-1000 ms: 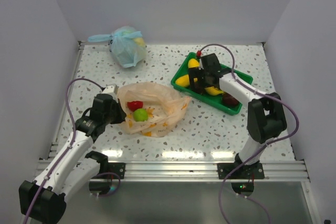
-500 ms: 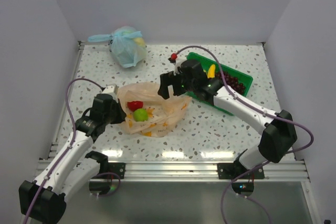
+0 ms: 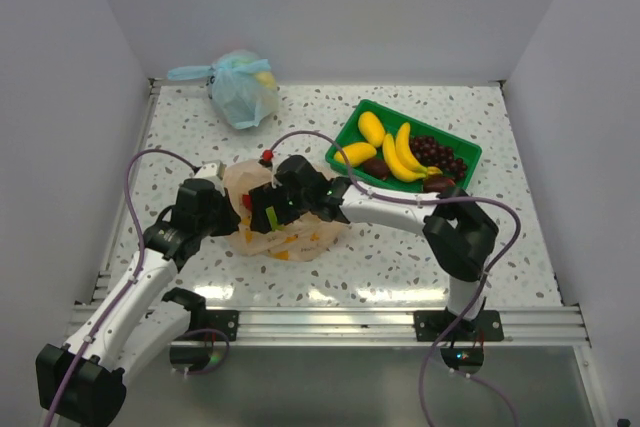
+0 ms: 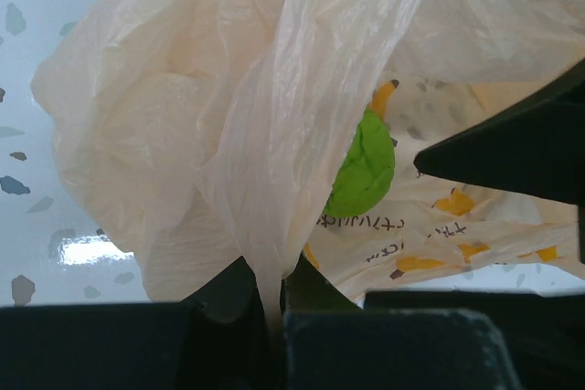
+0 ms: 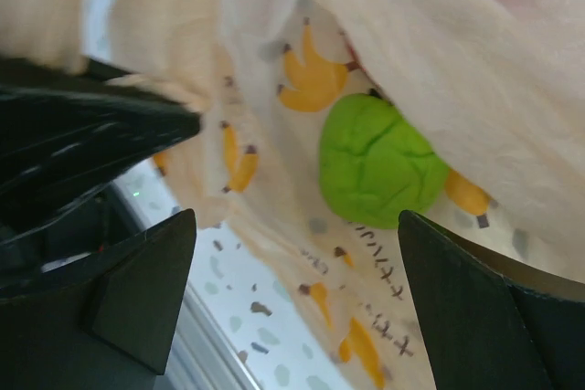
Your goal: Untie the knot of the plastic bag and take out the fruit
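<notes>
I have the left claw [image 4: 270, 288] clenched on a thin fold of the plastic bag [image 3: 300, 237], right at the rim of its mouth. I judge that pinch is there to hold the mouth up and stop the bag sliding while the other arm works inside. The bag lies on the tabletop [image 3: 400, 242] just left of the middle. I can pick out no tied knot; the mouth gapes, so I take the untying as done.

The right claw [image 5: 298, 226] is released, its 2 fingers spread wide, and it reaches into the mouth from the right. The green lime [image 5: 379, 166] sits just ahead between those fingers, resting on the bag's printed lower layer and not yet touched. From above, a red fruit [image 3: 247, 202] shows just beside the claw, also inside the bag.

The green tray [image 3: 430, 127] near the back-right corner already carries bananas [image 3: 400, 152], two mangoes [image 3: 372, 127], grapes [image 3: 438, 155] and dark pieces, so I reckon most of the fruit is out. The light blue bag [image 3: 243, 90] stays out of this, at the back-left corner.

Next I would close on the lime, minding the loose film draped over it
</notes>
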Robot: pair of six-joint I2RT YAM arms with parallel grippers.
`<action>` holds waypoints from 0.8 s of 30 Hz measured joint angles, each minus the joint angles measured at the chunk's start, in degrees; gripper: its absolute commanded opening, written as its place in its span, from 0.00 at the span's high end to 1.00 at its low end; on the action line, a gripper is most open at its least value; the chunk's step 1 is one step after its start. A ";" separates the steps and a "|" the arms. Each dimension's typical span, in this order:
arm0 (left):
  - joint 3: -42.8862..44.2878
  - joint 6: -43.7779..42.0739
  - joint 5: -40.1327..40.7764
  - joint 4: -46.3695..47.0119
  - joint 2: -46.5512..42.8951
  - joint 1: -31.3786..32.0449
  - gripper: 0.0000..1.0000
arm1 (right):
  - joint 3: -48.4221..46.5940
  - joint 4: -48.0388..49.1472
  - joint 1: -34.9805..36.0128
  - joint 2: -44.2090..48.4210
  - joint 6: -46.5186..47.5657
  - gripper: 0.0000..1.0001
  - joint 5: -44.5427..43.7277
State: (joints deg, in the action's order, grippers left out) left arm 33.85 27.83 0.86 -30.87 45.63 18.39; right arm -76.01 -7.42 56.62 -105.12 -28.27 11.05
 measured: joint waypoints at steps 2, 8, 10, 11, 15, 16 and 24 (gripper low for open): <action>0.00 0.02 -0.02 0.00 0.00 0.00 0.97 | 0.00 0.48 -0.07 -2.38 -0.76 0.07 -1.55; 0.00 0.02 0.00 0.00 -0.28 0.04 0.97 | -1.07 2.75 -0.66 -7.30 -2.14 0.12 -6.60; 0.00 0.02 -0.02 0.00 -0.33 0.04 0.97 | -1.79 3.28 -0.70 -8.81 -2.38 0.13 -7.63; 0.00 0.02 0.00 0.00 -0.35 0.04 0.97 | -2.21 3.67 -0.70 -9.64 -2.45 0.14 -8.15; 0.00 0.00 -0.02 0.00 -0.52 0.07 0.97 | -2.73 4.61 -0.70 -11.93 -2.93 0.30 -9.03; 0.00 0.02 -0.02 0.00 -0.57 0.07 0.97 | -2.73 4.79 -0.70 -12.28 -3.06 0.37 -9.09; 0.00 0.02 0.00 0.00 -0.66 0.07 0.97 | 1.53 7.72 -0.70 -9.62 -0.79 0.65 -8.90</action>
State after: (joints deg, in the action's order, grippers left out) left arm 33.85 27.86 0.86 -30.87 44.97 18.46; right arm -74.48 0.30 55.92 -114.74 -29.06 2.15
